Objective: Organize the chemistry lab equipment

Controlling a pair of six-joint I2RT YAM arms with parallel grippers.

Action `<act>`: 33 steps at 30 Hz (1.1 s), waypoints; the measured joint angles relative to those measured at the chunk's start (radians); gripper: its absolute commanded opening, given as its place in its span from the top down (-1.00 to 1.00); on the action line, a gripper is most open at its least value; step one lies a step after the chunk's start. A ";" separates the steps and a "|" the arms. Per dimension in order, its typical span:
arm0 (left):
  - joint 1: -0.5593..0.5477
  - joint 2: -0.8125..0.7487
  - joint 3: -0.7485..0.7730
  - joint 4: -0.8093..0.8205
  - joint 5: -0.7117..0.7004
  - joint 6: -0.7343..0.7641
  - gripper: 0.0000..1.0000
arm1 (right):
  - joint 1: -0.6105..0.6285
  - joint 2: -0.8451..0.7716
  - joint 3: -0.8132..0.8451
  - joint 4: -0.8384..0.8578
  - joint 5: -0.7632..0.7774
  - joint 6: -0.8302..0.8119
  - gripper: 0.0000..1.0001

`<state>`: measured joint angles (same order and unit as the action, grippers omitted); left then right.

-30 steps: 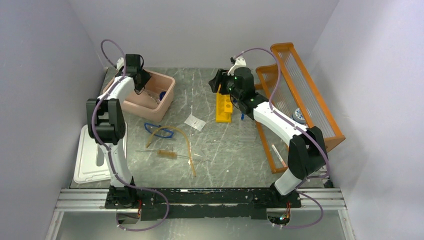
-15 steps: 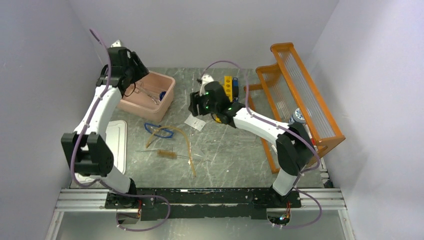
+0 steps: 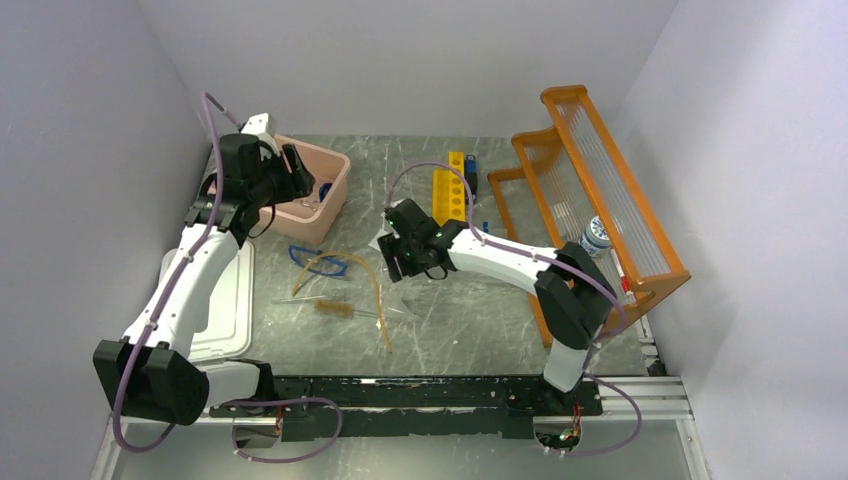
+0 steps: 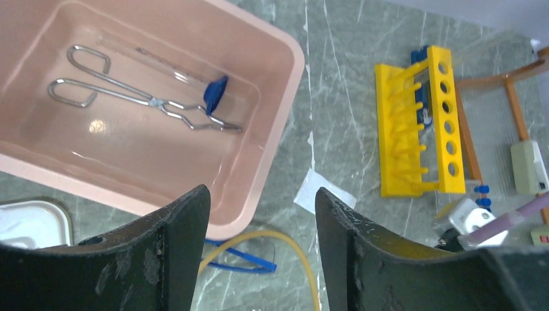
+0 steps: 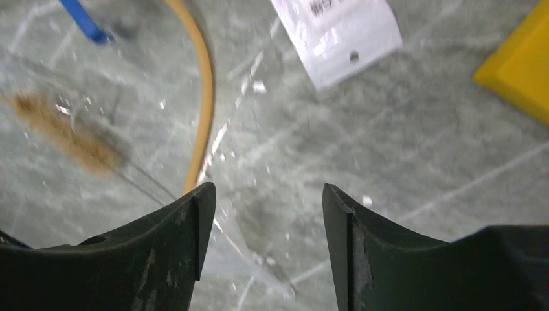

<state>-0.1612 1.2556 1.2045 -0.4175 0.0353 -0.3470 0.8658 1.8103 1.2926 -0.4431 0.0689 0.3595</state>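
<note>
The worktop (image 3: 460, 310) is grey-green, stone-patterned with pale white veins. The tub (image 4: 285, 84) is pale pink; in it lie silvery metal tongs (image 4: 123, 97) and a dark blue piece (image 4: 215, 94). The tube stand (image 4: 447, 129) is bright yellow and the shelf rack (image 3: 610, 190) is orange. The rubber tubing (image 5: 206, 97) is amber, the goggles (image 3: 320, 262) are blue-framed, the packet (image 5: 336, 29) is white with dark print, and the brush (image 5: 61, 129) has brown bristles.

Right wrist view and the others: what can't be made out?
Right wrist: white packet print, motion-blurred, cut by top edge.
Right wrist: wire tube brush, a blurred brown smear.
Left wrist: blue-framed goggles, mostly behind the left fingers.
Top: clear glass tubes, too faint to count.
</note>
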 measured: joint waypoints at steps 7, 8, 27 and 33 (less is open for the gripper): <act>-0.029 -0.038 -0.085 0.001 0.043 0.008 -0.30 | 0.000 -0.212 -0.181 -0.039 -0.027 -0.027 -0.15; -0.034 -0.042 -0.092 0.002 0.048 0.009 -0.30 | 0.000 -0.238 -0.204 -0.035 -0.034 -0.035 -0.14; -0.046 -0.071 -0.179 0.061 0.262 -0.001 -0.31 | 0.048 -0.177 -0.426 0.189 -0.166 -0.256 0.10; -0.057 -0.074 -0.225 0.082 0.345 -0.018 -0.32 | 0.078 -0.135 -0.413 0.284 -0.126 -0.271 0.68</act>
<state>-0.2184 1.1820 0.9798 -0.3355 0.3801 -0.3649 0.9440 1.6756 0.8795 -0.1589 -0.0566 0.0883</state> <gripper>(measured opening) 0.656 0.301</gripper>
